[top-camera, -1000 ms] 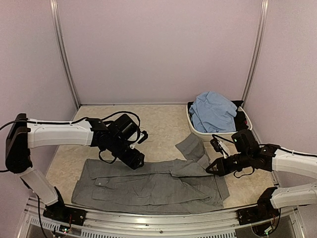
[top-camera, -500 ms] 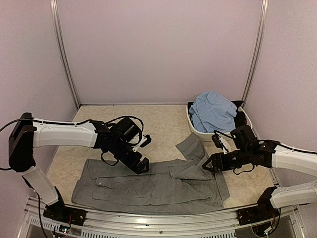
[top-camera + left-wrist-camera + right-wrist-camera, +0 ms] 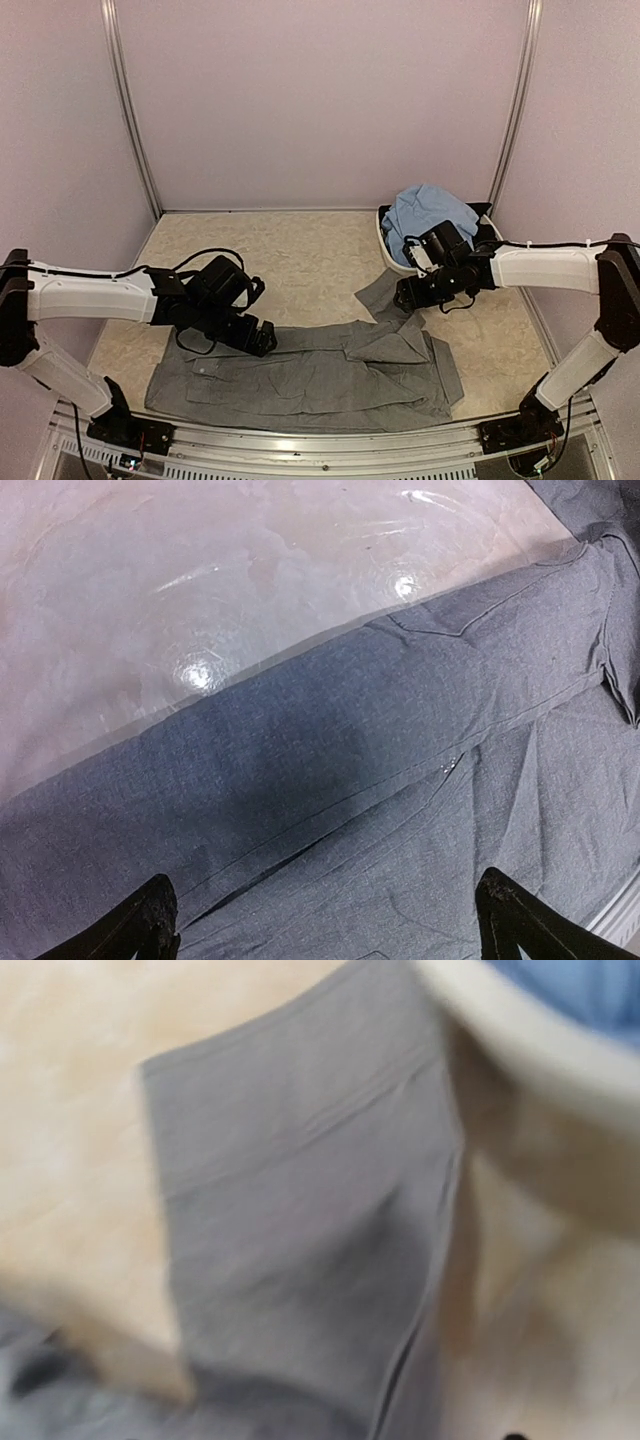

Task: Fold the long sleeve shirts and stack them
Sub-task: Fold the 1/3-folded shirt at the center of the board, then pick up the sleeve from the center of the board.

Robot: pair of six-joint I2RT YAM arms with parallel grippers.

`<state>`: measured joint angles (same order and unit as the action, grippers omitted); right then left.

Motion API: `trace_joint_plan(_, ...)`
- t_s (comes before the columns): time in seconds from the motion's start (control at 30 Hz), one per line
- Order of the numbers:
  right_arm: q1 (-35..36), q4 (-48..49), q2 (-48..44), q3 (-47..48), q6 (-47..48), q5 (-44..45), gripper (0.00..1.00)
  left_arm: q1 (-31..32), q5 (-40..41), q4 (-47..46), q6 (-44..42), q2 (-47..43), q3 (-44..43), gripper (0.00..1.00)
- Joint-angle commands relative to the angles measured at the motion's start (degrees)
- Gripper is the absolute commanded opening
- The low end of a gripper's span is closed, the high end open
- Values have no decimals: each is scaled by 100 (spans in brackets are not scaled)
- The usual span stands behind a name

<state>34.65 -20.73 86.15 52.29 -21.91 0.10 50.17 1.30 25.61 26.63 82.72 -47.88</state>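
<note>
Top view first: the grey shirt (image 3: 300, 375) lies flat along the near edge of the desk (image 3: 300, 250), with its long axis running left to right. One sleeve (image 3: 385, 295) kicks out from the right half and points toward the back, at the white basin (image 3: 393, 263). The blue shirt (image 3: 430, 225) is bunched up inside that basin, so it isn't in play yet.

The left pincer (image 3: 255, 338) hangs over the far edge of the grey shirt, left of centre. The right pincer (image 3: 405, 294) sits right at the stray sleeve, between it and the basin. It's too small here for me to tell how its jaws stand.

Left wrist view: the two fingers (image 3: 150, 920) are in the bottom corners, spread really wide with nothing between them. There's just grey cloth underneath, and the shirt's far edge crosses the shot on a diagonal.

Right wrist view: it's pretty blurry. The sleeve fills the middle with its squared-off end toward the top, and the basin rim cuts across the top right corner. The fingers barely show, so I can't tell if that pincer is open or has hold of anything.

My read is that the sleeve is the bit that needs folding in next. The right arm is way nearer to it, practically on top of it.
</note>
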Motion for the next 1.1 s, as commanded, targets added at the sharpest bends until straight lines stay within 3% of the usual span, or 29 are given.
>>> trace_joint_plan(0.0,-68,60,561,489,480,479,69,-10,221,-467,723,-402,319,99)
trace_joint_plan(0.23,-147,-40,1250,944,904,636,37,74,523,-94,1248,-314,443,99)
trace_joint_plan(0.37,-191,-133,1313,1110,1055,564,0,72,445,-73,1674,-443,726,99)
trace_joint_plan(0.53,-190,-322,517,1254,1122,396,0,81,502,169,2032,-691,850,99)
trace_joint_plan(0.87,-188,-672,-1714,880,1194,-1,0,-535,531,449,1583,-778,895,99)
trace_joint_plan(1.07,-188,-118,-2778,429,1836,-1480,0,-709,483,484,1378,-769,947,99)
